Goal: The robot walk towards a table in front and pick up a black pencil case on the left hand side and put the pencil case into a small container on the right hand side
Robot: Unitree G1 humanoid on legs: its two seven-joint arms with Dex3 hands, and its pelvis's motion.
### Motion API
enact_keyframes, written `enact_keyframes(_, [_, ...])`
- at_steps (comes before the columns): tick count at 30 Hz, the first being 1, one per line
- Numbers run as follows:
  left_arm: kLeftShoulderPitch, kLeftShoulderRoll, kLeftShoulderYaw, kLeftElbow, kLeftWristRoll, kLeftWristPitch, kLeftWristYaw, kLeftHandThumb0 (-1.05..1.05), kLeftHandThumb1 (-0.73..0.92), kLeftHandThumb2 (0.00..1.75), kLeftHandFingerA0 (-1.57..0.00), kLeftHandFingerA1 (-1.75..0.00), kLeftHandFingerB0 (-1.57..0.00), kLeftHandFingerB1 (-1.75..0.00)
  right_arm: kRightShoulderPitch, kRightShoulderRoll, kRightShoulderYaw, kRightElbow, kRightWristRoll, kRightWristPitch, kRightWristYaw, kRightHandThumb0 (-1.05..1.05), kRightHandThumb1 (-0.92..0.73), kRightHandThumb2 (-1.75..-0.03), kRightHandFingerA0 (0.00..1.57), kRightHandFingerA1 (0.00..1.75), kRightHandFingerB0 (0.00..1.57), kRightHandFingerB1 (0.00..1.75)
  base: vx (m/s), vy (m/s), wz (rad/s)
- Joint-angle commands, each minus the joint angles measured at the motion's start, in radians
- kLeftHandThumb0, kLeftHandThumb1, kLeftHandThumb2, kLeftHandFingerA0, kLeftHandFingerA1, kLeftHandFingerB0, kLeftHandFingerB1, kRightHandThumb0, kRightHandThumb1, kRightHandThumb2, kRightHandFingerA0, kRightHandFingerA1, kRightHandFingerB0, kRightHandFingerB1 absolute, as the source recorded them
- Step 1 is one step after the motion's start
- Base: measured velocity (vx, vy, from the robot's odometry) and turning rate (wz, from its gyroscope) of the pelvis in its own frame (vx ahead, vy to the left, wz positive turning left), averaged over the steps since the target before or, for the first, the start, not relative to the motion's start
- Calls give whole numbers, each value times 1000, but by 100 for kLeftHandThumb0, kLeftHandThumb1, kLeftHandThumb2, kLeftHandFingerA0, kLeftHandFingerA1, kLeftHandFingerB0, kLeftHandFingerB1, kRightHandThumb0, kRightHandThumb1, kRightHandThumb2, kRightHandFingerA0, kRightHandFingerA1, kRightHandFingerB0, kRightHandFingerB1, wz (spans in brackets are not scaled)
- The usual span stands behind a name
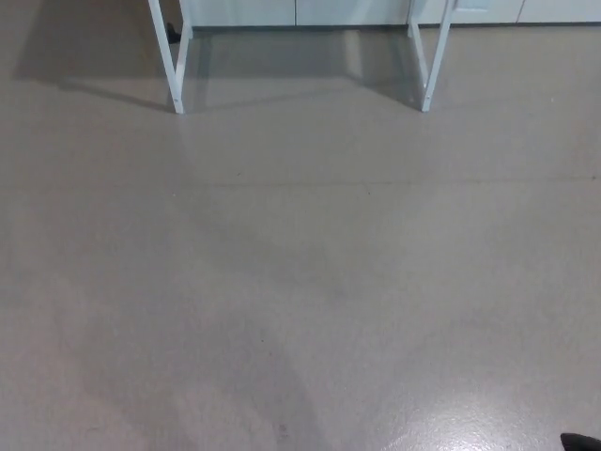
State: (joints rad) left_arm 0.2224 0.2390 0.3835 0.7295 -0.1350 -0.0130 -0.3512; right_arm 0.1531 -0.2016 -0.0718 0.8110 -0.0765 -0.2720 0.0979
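Observation:
Only the lower part of a white table shows at the top of the head view: its left legs and its right legs stand on the floor. The tabletop is out of the picture, so neither the black pencil case nor the small container can be seen. A small black tip pokes in at the bottom right corner; I cannot tell what part of the robot it is. Neither hand shows.
Grey, slightly glossy floor stretches from me to the table. White cabinet fronts run along the wall behind the table. A small dark object lies on the floor by the left legs.

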Motion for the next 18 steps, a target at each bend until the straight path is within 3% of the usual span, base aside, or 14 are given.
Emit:
enact_keyframes(1, [42, 10, 13, -14, -68, -30, -88, -5, 47, 92, -20, -54, -9, -47, 39, -10, -19, 19, 38, -102, 39, -22, -46, -90, 34, 60, 13, 50, 0, 0, 0])
enact_keyframes(9, [59, 16, 1, 1, -65, -48, -99, -6, 46, 91, -26, -56, -10, -48, 62, -14, -14, 36, 20, -130, 28, -21, -46, -89, 35, 60, 14, 50, 0, 0, 0])
enact_keyframes(10, [56, 16, 1, 6, -65, -49, -96, -8, 65, 58, -37, -40, -23, -30, 64, -14, -14, 33, 20, -128, 28, -21, -46, -89, 34, 59, 13, 50, 0, 0, 0])
enact_keyframes(14, [57, 15, 0, 7, -64, -45, -91, -8, 65, 59, -37, -40, -23, -30, 64, -14, -12, 42, 17, -130, 26, -20, -47, -89, 34, 59, 13, 49, 0, 0, 0])
enact_keyframes(15, [55, 16, 0, 11, -65, -45, -94, -4, 47, 92, -23, -55, -10, -47, 63, -13, -12, 45, 15, -132, 22, -18, -46, -89, 34, 59, 14, 50, 0, 0, 0])
enact_keyframes(18, [53, 18, -1, 5, -70, -39, -99, -4, 48, 93, -23, -55, -11, -48, 56, -13, -8, 54, 7, -136, 13, -19, -46, -89, 35, 59, 14, 50, 198, 8, 6])
